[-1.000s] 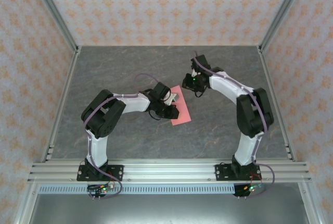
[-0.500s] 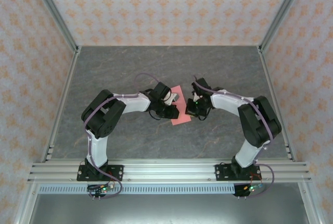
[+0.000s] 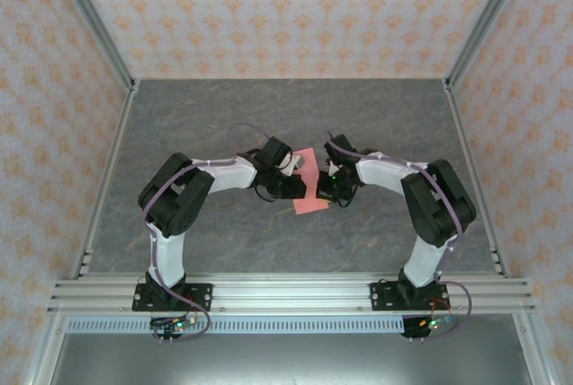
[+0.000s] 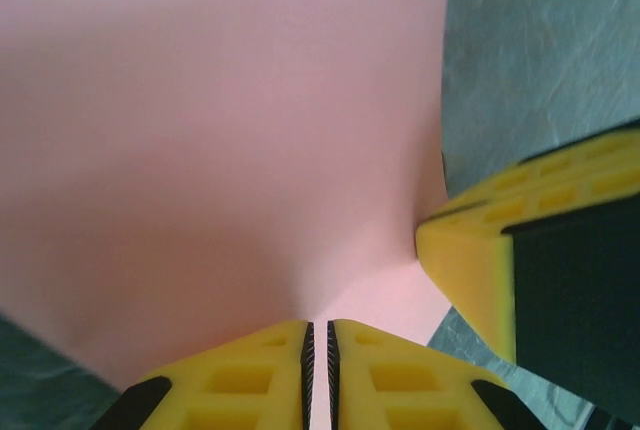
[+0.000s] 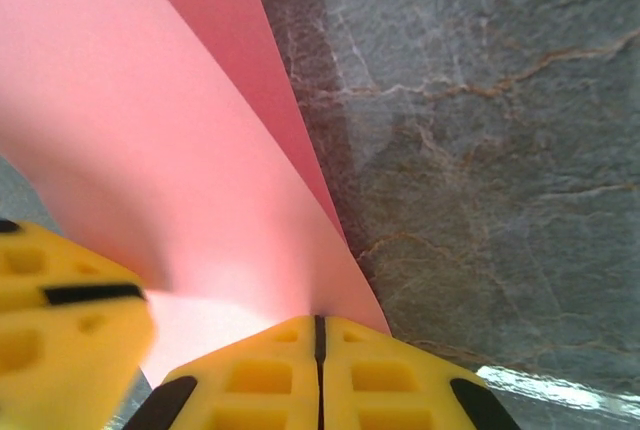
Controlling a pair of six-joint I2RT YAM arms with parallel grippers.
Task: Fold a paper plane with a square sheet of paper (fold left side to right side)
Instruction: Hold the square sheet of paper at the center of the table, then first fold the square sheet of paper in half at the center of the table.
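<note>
I see my left gripper (image 4: pixel 318 335) slightly open and my right gripper (image 5: pixel 320 325) pinching the square sheet of paper (image 4: pixel 230 130), which apparently bows above the table (image 5: pixel 480 150).

- No text, labels, brands, numbers or signs can be read.
- Paper (image 4: pixel 220 130): plain, unprinted.
- Walls (image 3: pixel 269 9): repeating ornament only, no characters.

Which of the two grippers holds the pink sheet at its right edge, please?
The right gripper: its fingers pinch the square sheet of paper beside bare table; the left gripper sits at the sheet's left.
</note>
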